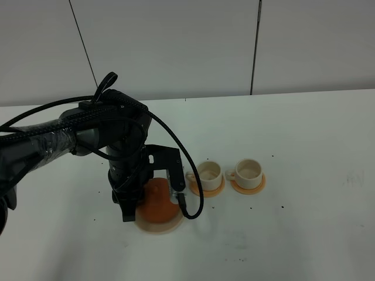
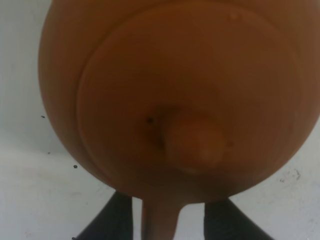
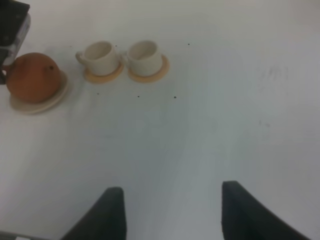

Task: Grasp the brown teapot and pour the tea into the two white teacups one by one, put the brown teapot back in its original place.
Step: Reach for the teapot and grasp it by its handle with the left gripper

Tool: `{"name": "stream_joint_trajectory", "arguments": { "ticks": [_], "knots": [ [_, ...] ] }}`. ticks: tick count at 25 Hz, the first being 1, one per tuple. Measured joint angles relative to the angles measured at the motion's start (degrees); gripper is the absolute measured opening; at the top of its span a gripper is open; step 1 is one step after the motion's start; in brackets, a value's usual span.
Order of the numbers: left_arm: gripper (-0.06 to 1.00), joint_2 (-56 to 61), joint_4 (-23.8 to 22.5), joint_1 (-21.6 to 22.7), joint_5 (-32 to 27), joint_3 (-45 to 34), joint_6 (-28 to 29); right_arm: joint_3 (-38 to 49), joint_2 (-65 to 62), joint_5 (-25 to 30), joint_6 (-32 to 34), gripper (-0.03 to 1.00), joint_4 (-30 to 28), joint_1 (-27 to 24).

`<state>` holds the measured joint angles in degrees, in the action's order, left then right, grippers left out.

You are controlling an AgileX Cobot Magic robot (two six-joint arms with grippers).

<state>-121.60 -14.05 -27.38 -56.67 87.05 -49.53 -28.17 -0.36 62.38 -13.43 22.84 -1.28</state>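
The brown teapot (image 1: 159, 202) sits on its pale beige trivet (image 1: 159, 227), left of the two white teacups (image 1: 209, 173) (image 1: 248, 170), each on an orange coaster. My left arm (image 1: 126, 175) hangs over the teapot's left side. In the left wrist view the teapot (image 2: 175, 75) fills the frame. My left gripper (image 2: 167, 222) is open, a finger on each side of the loop handle (image 2: 159, 220) with a small gap on each side. My right gripper (image 3: 172, 215) is open and empty over bare table, far from the teapot (image 3: 32, 77) and the cups (image 3: 102, 56) (image 3: 144, 54).
The white table (image 1: 304, 222) runs to a wall at the back. A black cable (image 1: 196, 199) loops from the left arm down beside the teapot, near the left cup. Small dark specks lie on the table.
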Motion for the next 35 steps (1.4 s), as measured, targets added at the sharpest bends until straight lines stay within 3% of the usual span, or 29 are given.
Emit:
{"name": "stream_joint_trajectory", "arguments": {
  "ticks": [10, 35],
  "knots": [
    [0.18, 0.0, -0.3, 0.0, 0.58, 0.0, -1.44, 0.0, 0.0, 0.0, 0.0, 0.42, 0.0, 0.0],
    [0.17, 0.32, 0.16, 0.0, 1.25, 0.0, -4.3, 0.0, 0.0, 0.0, 0.0, 0.42, 0.0, 0.0]
  ]
}}
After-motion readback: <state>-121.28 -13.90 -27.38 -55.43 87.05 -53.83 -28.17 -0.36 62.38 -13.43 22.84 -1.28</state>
